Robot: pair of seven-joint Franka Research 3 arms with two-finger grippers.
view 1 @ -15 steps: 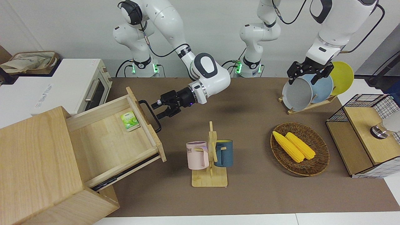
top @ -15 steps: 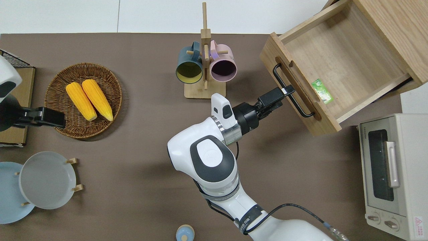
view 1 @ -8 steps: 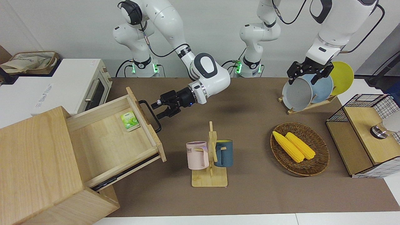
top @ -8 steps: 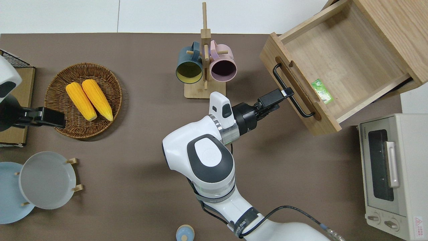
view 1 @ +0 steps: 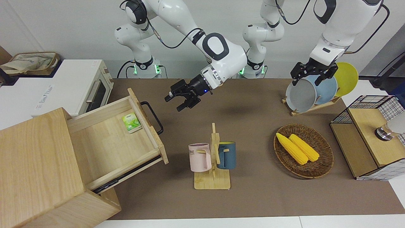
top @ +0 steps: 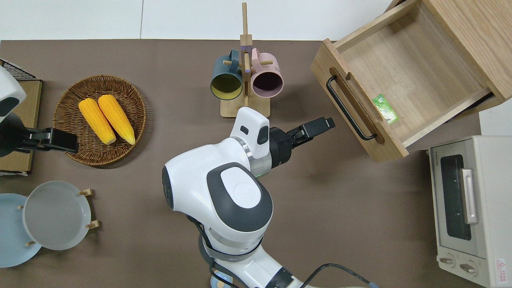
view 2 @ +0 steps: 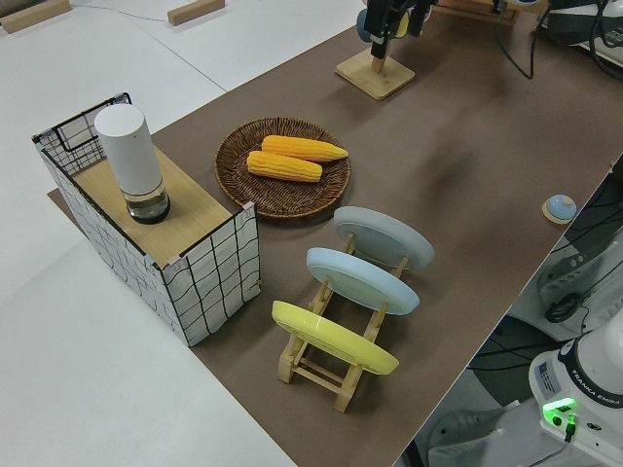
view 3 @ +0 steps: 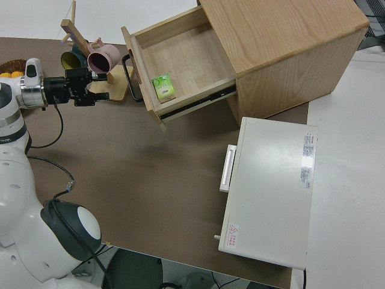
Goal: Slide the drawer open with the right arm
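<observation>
Light-wood drawer (view 1: 110,142) pulled well out, black bar handle (top: 349,109) free; green packet (view 1: 131,122), perhaps tea, inside.

Wooden cabinet (top: 472,36): cut off by the frame at 1 o'clock in the overhead view, and at 8 o'clock in the front view.

Toaster oven (top: 468,208): trimmed by the overhead edge at 3 to 4 o'clock.

Blue plate (top: 10,236): partly out of frame at 8 o'clock overhead, partly under the grey plate (top: 56,215).

Left gripper (view 1: 311,73): fingers merge with the plate rims in the front view; state unreadable.

Green packet (top: 385,109) in the drawer (top: 404,76): print too small to read.
</observation>
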